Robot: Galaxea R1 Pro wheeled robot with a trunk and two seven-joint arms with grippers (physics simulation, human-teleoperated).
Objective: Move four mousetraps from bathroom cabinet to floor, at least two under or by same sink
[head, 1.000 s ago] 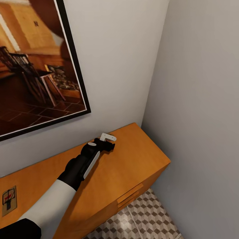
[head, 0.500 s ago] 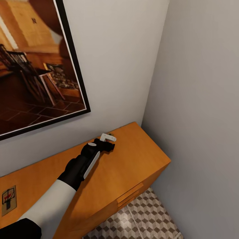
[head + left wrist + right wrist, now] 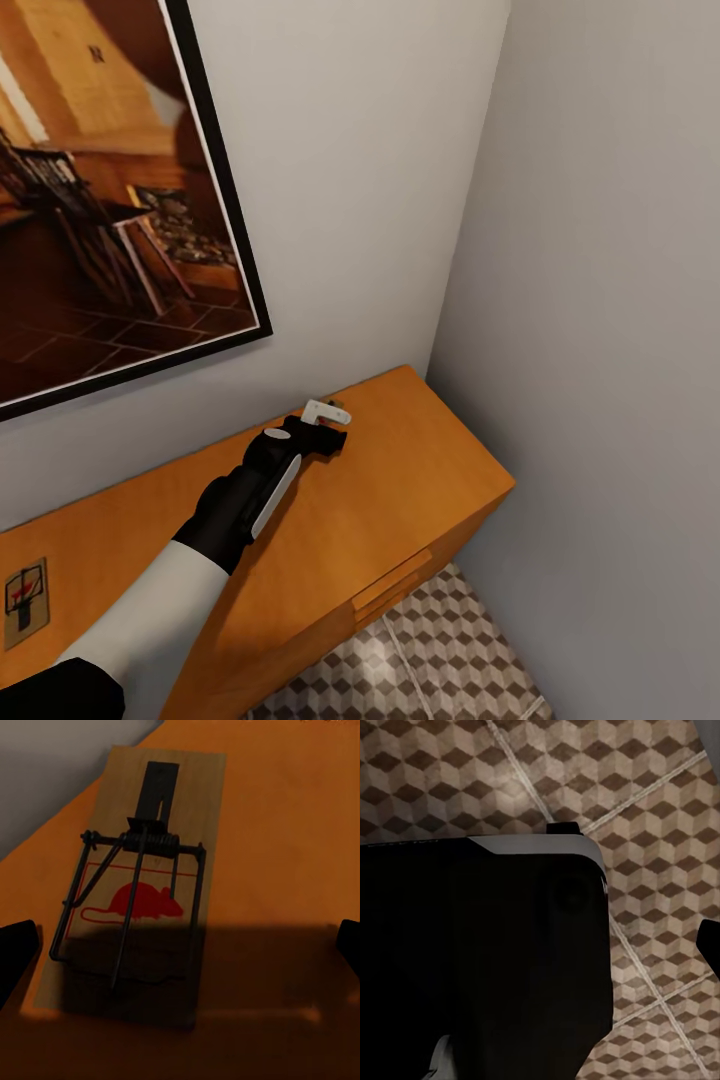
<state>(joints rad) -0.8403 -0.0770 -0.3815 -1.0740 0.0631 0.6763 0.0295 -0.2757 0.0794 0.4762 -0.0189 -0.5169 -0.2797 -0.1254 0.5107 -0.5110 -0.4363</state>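
A mousetrap [image 3: 139,892], a small wooden board with a dark spring bar and a red mouse print, lies flat on the orange-brown cabinet [image 3: 400,480] near the wall. My left gripper [image 3: 180,945] hovers just above it, open, one black fingertip on each side of the board and clear of it. In the head view the left gripper [image 3: 328,425] is over the cabinet top's back right part. Another mousetrap [image 3: 25,603] lies at the cabinet's far left. In the right wrist view one black fingertip [image 3: 709,945] sits far out at the picture's edge above the bathroom floor [image 3: 645,802].
A large framed picture [image 3: 110,200] hangs on the wall behind the cabinet. A grey side wall [image 3: 600,350] closes the corner at the cabinet's right end. Slim drawer handles [image 3: 395,580] run along its front. A dark part of my own body [image 3: 480,960] hangs over the tiles.
The head view has drifted slightly. The left gripper stays over the same mousetrap with its fingers apart.
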